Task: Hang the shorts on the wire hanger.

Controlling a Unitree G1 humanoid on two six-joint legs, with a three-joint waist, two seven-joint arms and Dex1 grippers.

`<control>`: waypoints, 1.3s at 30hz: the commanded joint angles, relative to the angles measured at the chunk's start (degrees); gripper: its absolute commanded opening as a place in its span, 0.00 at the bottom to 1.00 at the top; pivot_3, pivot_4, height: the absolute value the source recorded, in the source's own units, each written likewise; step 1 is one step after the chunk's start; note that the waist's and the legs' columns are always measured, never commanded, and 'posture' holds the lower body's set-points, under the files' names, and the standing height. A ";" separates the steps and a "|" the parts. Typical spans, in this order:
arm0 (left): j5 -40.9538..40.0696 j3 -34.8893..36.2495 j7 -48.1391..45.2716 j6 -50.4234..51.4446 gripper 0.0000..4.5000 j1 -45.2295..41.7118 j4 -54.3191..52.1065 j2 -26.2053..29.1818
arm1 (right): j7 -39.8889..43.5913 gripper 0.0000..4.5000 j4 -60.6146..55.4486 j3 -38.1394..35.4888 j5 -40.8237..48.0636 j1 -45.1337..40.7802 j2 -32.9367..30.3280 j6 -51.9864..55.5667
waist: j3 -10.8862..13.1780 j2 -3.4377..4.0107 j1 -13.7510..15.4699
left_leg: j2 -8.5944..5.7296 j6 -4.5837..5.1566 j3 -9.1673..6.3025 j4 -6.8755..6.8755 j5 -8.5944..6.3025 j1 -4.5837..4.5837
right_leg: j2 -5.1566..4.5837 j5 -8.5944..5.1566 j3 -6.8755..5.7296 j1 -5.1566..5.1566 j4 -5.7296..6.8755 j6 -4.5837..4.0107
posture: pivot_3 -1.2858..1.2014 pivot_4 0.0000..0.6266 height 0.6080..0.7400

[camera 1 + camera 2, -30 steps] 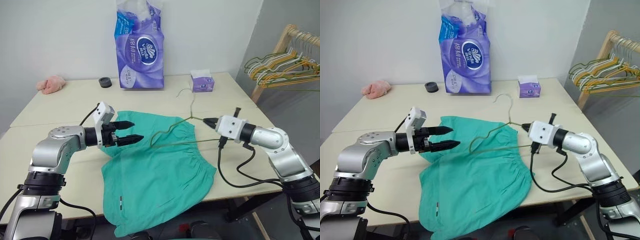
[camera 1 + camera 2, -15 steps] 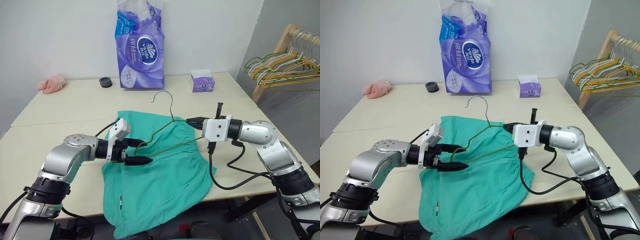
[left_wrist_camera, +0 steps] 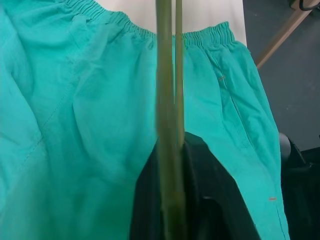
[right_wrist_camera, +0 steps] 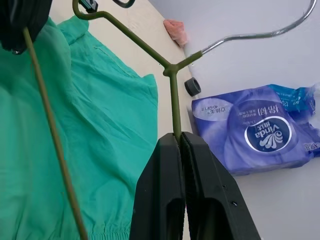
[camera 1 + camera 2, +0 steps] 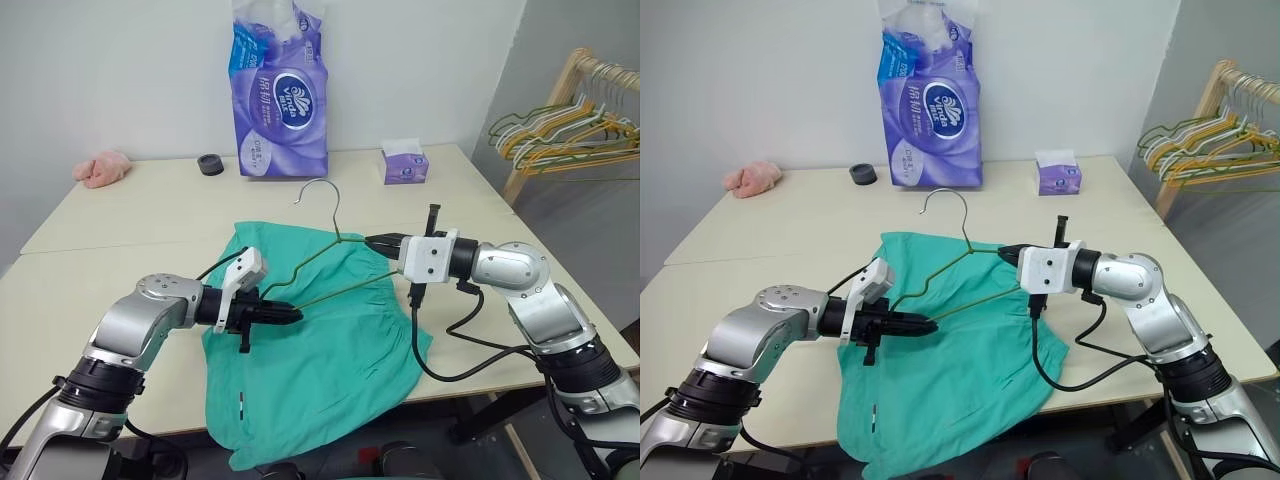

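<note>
— So where do the shorts [image 5: 320, 350] stand?

— Flat on the worktop [image 5: 130, 215], spread out near its front edge, with the lower end spilling over that edge. The gathered waistband lies toward the right side. Nothing is threaded through them yet.

— And the wire hanger [image 5: 325, 250]?

— Lifted clear, hovering just above the shorts, hook pointing up and toward the back wall. Both arms have it. The right gripper [image 5: 378, 242] has its fingers [image 4: 172, 170] pressed together on the wire just beside the neck (the right wrist view shows this plainly, the thin rod running straight into the black tips). The left gripper [image 5: 290, 315] has its fingers [image 3: 210, 200] clamped on the hanger's other corner, where the left wrist view shows two olive strands meeting between them.

— So the hanger is secured. How much of the job is that?

— The first part, I'd say. Picking up the hanger and steadying it at two points looks done. What remains is the real work: getting the fabric over the bottom bar, or the hanger into the waistband. With both hands busy on the wire, one will probably have to let go to take the cloth.

— Anything nearby that matters?

— Not much. A purple tissue pack [image 5: 280, 100] stands at the back, a small tissue box [image 5: 405, 163] beside it, a pink cloth [image 5: 103, 168] at the far left corner, and a rack of coloured hangers [image 5: 570, 135] off to the right, well apart.
</note>
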 commanded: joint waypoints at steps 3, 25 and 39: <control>0.05 1.44 1.06 -0.96 0.01 -0.51 -0.54 -0.27 | 2.15 0.00 -2.10 0.10 -0.41 0.26 -1.84 -3.43 | 0.00 0.00 0.00 | 0.00 0.00 0.00 0.00 0.00 0.00 | 0.00 0.00 0.00 0.00 0.00 0.00 | 0.46 0.01 1.00; 13.53 -5.59 -3.82 -20.72 0.00 0.95 -0.14 4.28 | 17.14 0.99 -14.53 -7.23 19.32 5.28 -18.73 36.65 | 0.08 0.05 0.13 | 0.07 0.00 0.12 -0.04 0.00 0.03 | 0.05 -0.06 -0.02 0.01 -0.01 -0.07 | 0.45 0.00 1.00; 13.10 -5.11 -4.32 -19.96 0.00 0.47 -2.47 2.49 | 14.59 0.96 -10.30 5.63 12.82 0.94 -13.59 41.00 | 0.13 0.03 0.15 | 0.06 0.00 0.12 -0.03 0.00 -0.01 | 0.04 -0.06 -0.03 -0.04 0.00 -0.06 | 0.46 0.00 1.00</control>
